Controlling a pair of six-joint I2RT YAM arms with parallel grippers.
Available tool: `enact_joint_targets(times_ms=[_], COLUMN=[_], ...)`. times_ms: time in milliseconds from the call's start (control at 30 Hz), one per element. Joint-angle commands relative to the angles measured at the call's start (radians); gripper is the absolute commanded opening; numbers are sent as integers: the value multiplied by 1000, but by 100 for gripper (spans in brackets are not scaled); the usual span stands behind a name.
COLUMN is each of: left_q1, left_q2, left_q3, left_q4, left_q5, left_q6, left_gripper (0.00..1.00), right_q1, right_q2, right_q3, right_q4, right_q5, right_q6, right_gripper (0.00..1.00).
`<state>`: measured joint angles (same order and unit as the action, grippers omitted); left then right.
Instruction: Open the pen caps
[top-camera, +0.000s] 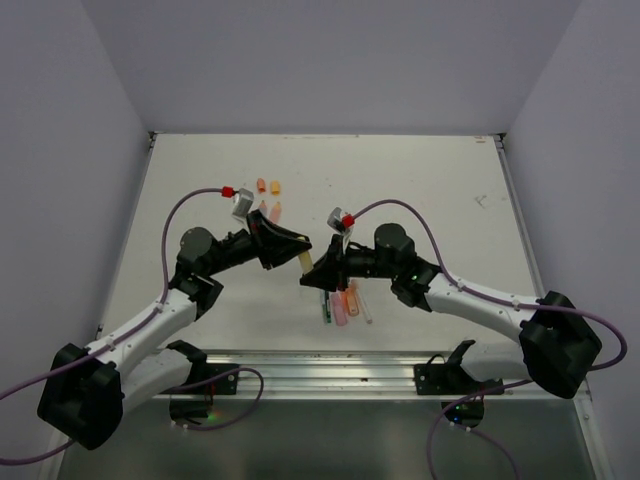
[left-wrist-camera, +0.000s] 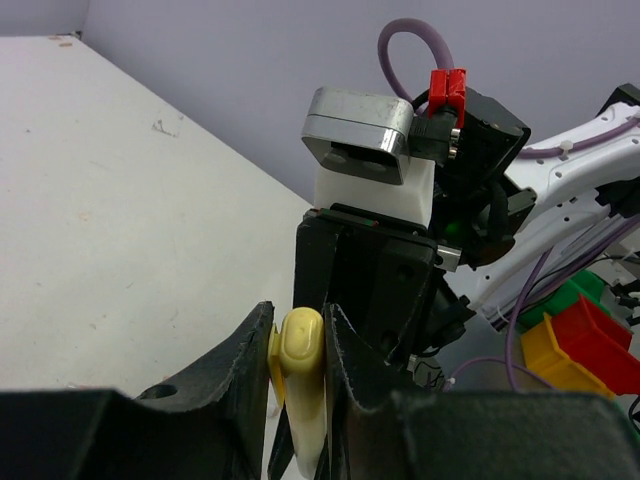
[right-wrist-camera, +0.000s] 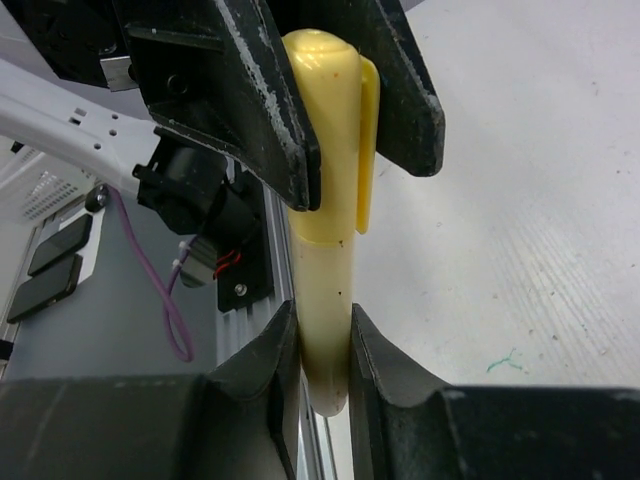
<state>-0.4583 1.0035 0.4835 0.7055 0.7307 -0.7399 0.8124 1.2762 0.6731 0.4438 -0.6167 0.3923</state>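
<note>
Above the middle of the table (top-camera: 430, 180), the two arms meet tip to tip with one yellow highlighter (right-wrist-camera: 325, 330) held in the air between them. Left gripper (left-wrist-camera: 298, 318): jaws narrow, clamped on the yellow cap (right-wrist-camera: 335, 120) from both sides, the clip facing outward. Right gripper (right-wrist-camera: 323, 322): jaws likewise drawn in, pinching the pale barrel near its tail end. The cap sits fully down on the barrel, its lower edge flush against the body with no gap showing, so the pen is not yet opened.

Step in hand: both holds appear set, and the pull that separates cap from barrel has yet to come. That pull calls for the two grippers to move apart straight along the pen's axis, each keeping its clamp firm. A sideways component would likely bend or twist the pen in the jaws rather than free the cap.

Near the right arm, the remaining pens (top-camera: 346, 303) lie bunched on the table, green, pink and orange among them. Farther back, beyond the left gripper, lie a few small orange pieces (top-camera: 262, 185). These may be caps already off, though the overhead view is too coarse to say.
</note>
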Motion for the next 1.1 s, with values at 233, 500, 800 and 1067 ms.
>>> enact_joint_targets(times_ms=[233,500,800,1067], left_q1=[27,107,184,188], left_q2=[33,72,112,185], left_q3=[153,339,444,515], left_q4=[213,249,329,-131], left_q5=[9,13,30,-63], left_q6=[-13,-18,-96,124], left_gripper=[0,0,0,0], right_q1=[-9,-9,-10,-12], right_q2=[20,23,54,-95], right_q3=[-21,-96,-119,-121], right_q4=[-26,-24,22,-59], right_q5=[-74,-54,-72,104], right_q6=[-56,-95,-90,-90], right_gripper=[0,0,0,0])
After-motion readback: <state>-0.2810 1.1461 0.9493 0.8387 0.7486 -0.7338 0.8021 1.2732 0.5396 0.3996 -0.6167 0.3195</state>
